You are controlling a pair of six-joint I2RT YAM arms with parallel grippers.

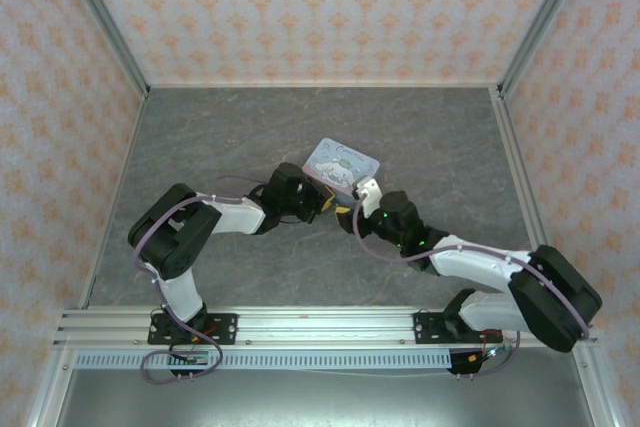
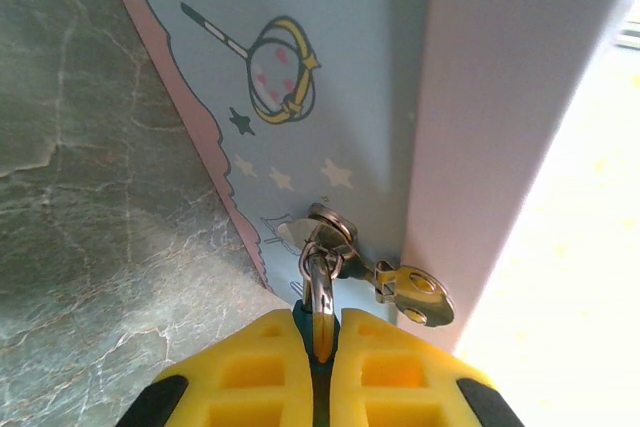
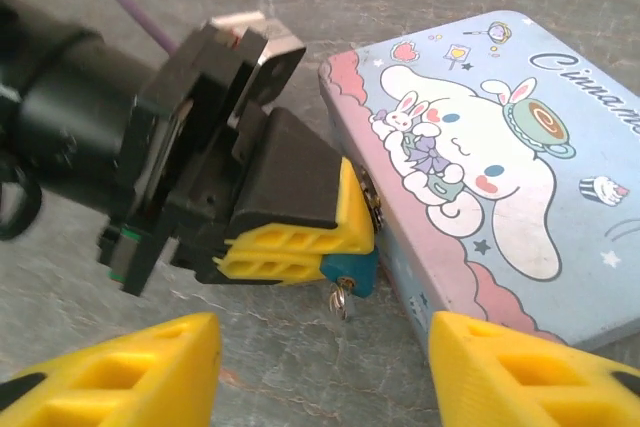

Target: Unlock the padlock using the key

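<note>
**Left claw pinches the padlock beside the cartoon tin**

From overhead, the pale-blue rectangular cartoon tin [image 1: 342,162] lies on the grey marbled bench [image 1: 200,147], a little toward 12 o'clock from the middle. The two arms reach in and meet at its near edge, the left one from 8 o'clock and the right one from 4 o'clock.

In the right wrist's view, the left claw [image 3: 335,247] comes in from 9 o'clock. Its yellow fingers are clamped narrow on the tiny teal-blue padlock [image 3: 352,269], which sits at the middle of the tin's near side, touching it or all but. A small bit of metal ring pokes out just beneath the lock at 6 o'clock.

The right claw [image 3: 325,332] is spread wide. One of its yellow fingers [image 3: 150,367] is at 7 o'clock and the other at 5 o'clock, with bare bench between them and nothing held. It sits near the lock without touching it.

In the left wrist's view, the padlock's silver shackle rises from the slit between the yellow pads at 6 o'clock. A small metal latch shows beyond it toward 4 o'clock, lying against the tin's side wall. I cannot tell from here whether the shackle is shut.
</note>
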